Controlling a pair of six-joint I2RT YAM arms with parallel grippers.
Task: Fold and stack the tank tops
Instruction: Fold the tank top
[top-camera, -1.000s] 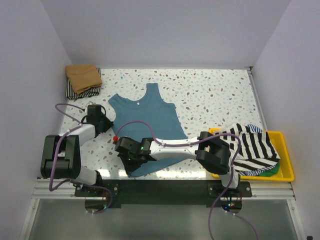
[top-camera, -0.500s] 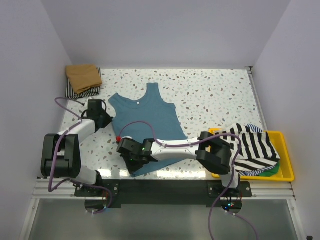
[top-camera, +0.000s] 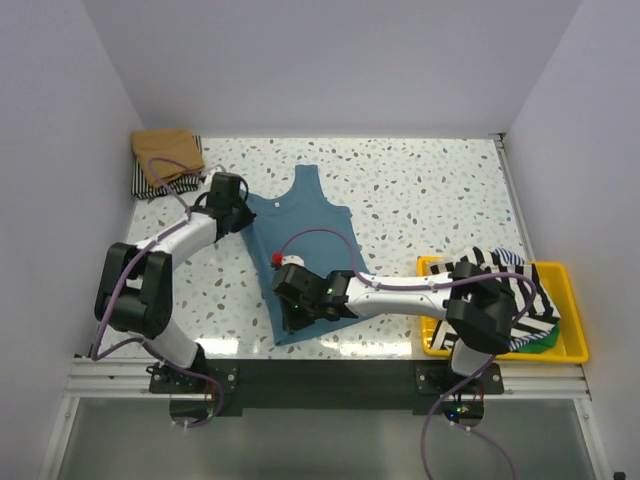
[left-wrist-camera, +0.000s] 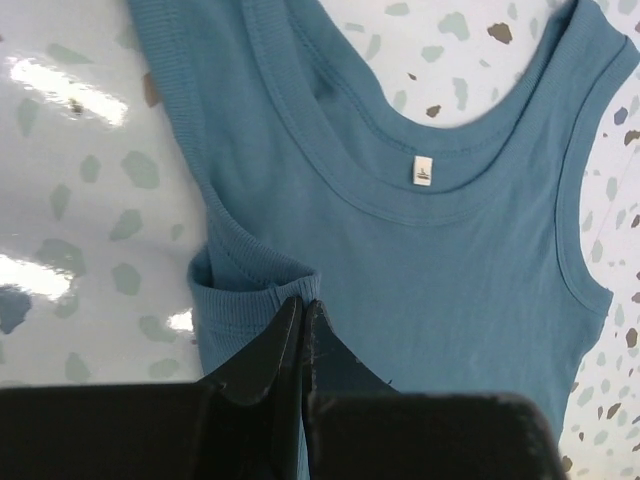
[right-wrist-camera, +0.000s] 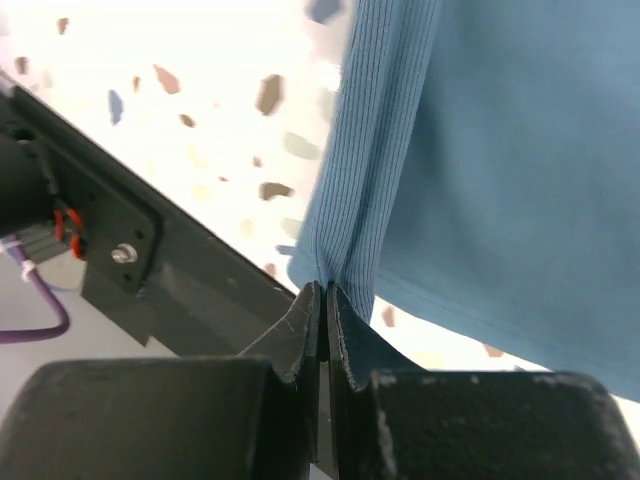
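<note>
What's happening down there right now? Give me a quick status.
Left fingers shut on teal tank top, armhole edge. Right fingers shut on its hem corner. Top mostly flat. Nothing in the way.

Speckled table (top-camera: 420, 190) with teal tank top (top-camera: 310, 235), folded far-left stack (top-camera: 166, 155), yellow tray (top-camera: 573, 335) at right

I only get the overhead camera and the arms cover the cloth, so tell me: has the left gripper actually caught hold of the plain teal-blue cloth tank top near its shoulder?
Observer: Yes. The left wrist view shows the left gripper shut on a bunched fold at the ribbed armhole edge of the plain teal-blue tank top.
Operator: And the other arm? Its wrist hides the fingertips from me.
Observer: In the right wrist view, the right gripper is shut on a bottom corner of the same top, where a ribbed fold runs down to the hem, close to the table's near edge.
</note>
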